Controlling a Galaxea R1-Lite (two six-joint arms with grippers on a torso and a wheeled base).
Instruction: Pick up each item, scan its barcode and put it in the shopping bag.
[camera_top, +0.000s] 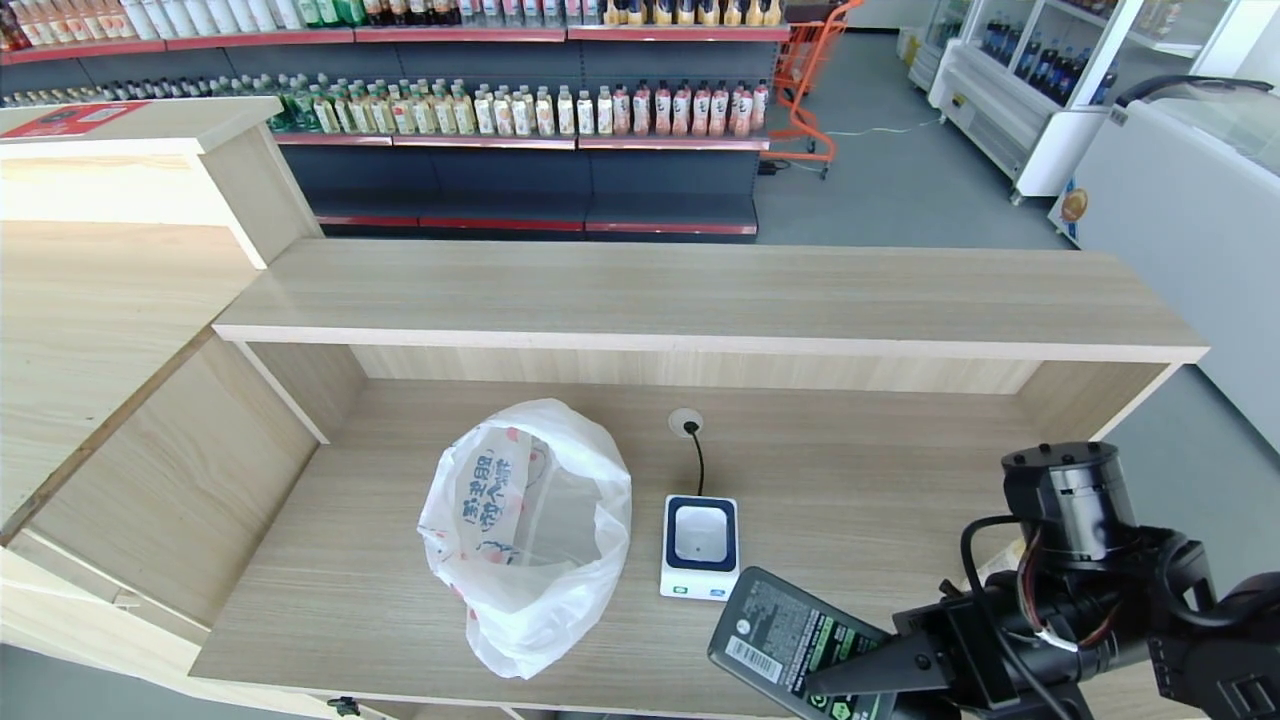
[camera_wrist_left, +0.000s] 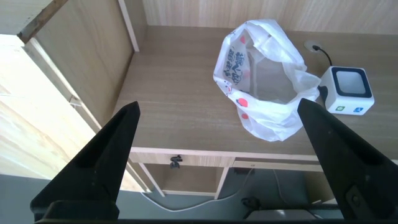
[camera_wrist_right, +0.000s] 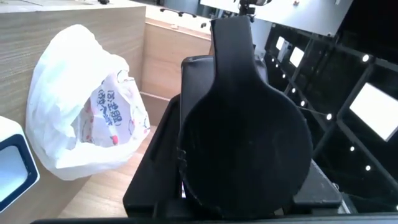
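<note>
Our right gripper (camera_top: 850, 688) is clamped on the pack (camera_top: 785, 635), barcode upward, with the scanner (camera_top: 700, 545) just beyond the fingertips; we judge it poised to scan. Our left gripper (camera_wrist_left: 219, 106) hangs with fingers apart, the bag (camera_wrist_left: 264, 74) beyond them.

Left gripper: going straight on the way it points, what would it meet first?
From the left gripper, probably the white plastic shopping bag on the light wooden counter, or bare wood beside it; depth is unclear.

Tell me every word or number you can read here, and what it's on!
Nothing can be read for sure.
Shopping bag: big dark characters, too blurred to read.
Dark packet: barcode and tiny white print, too small.
Scanner: little front stickers, too small.
</note>
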